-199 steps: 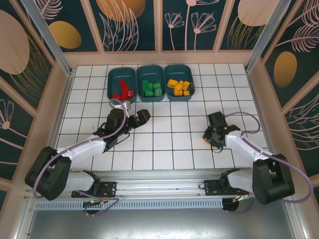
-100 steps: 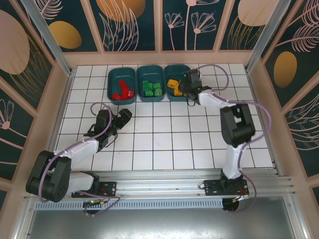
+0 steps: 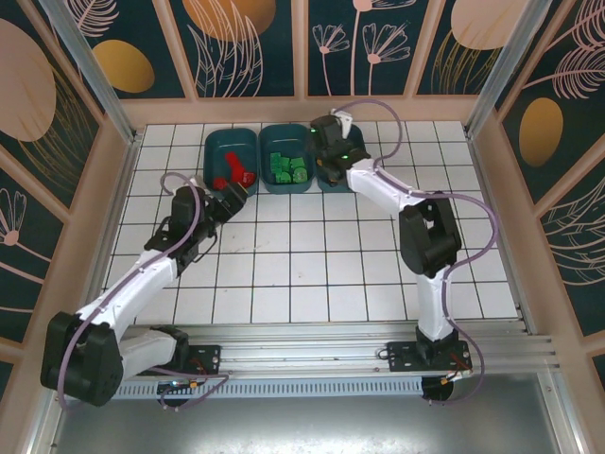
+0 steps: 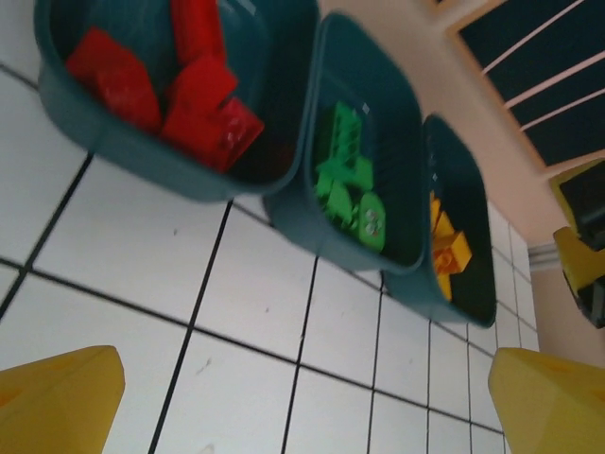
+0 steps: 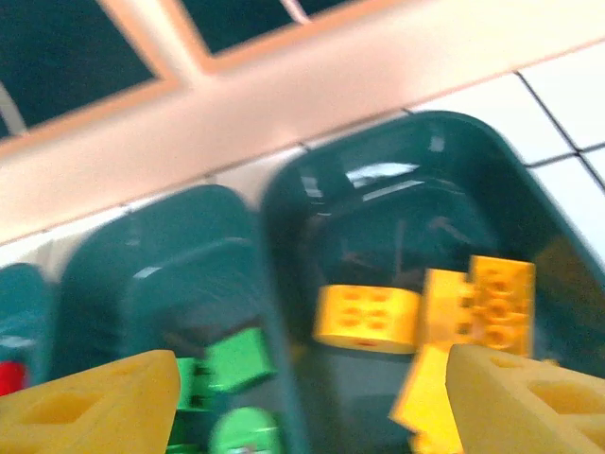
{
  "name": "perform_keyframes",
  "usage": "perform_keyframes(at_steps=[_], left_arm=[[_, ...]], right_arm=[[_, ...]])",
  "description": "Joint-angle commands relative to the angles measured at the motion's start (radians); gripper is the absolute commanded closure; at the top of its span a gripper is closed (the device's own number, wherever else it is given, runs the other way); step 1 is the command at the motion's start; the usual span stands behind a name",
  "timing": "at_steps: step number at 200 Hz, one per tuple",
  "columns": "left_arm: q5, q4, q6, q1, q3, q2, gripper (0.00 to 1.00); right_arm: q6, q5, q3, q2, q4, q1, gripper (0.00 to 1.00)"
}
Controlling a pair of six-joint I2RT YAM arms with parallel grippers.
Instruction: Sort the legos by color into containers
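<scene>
Fingers point(image 5: 95, 402) of the right gripper point(image 5: 314, 378) gape empty over yellow legos point(image 5: 369, 317); left gripper point(image 4: 307, 369) wide too.

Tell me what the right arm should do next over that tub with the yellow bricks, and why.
Probably lift the right tool straight up and draw it back toward its base. It hangs open over the tub of yellow bricks, holding nothing, and every brick I can see lies in a tub, sorted by color.
</scene>
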Motion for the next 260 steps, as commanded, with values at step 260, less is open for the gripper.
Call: perform_keyframes(at_steps=[260], left_arm=[[-0.598, 0.939, 0.962, 0.001, -0.455, -0.209, 0.01]], right_arm=[[-0.56, -0.587, -0.713, -0.294, 0.985, 0.147, 0.01]])
